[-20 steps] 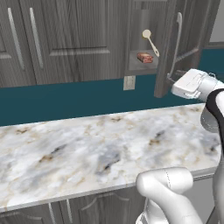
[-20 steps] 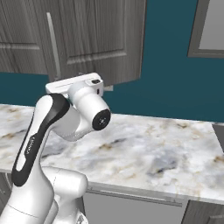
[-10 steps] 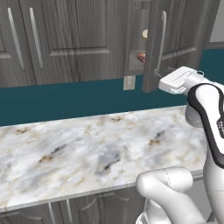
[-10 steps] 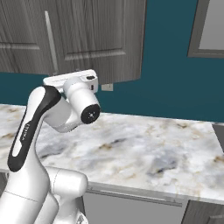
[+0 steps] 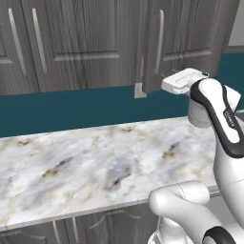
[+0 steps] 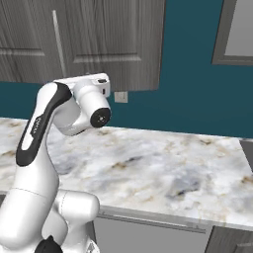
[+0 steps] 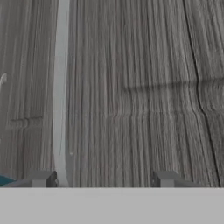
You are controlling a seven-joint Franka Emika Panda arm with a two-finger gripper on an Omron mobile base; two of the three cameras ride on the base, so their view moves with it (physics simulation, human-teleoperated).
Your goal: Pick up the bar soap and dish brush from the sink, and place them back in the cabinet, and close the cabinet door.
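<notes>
A: What is the biggest thing here?

B: The counter [image 5: 86,167]. It is pale marble and runs across the lower half of the left base view. Behind it is a blue-green wall [image 6: 197,94].

A: And up top?

B: The cabinet [image 5: 71,43], dark grey wood, across the top of the frame. The door [image 5: 186,38] is at the upper right, with its handle [image 5: 158,40] a thin silver bar on its left side. A small pale wall plate [image 5: 140,90] sits just under the cabinet.

A: Where is the arm?

B: The arm [image 5: 217,114] stands at the right of the left base view. Its hand is up near the bottom of the door.

A: Is the gripper [image 7: 103,178] holding anything?

B: No. In the hand view its two tips stand wide apart at the bottom, with only the door's wood past them.
</notes>
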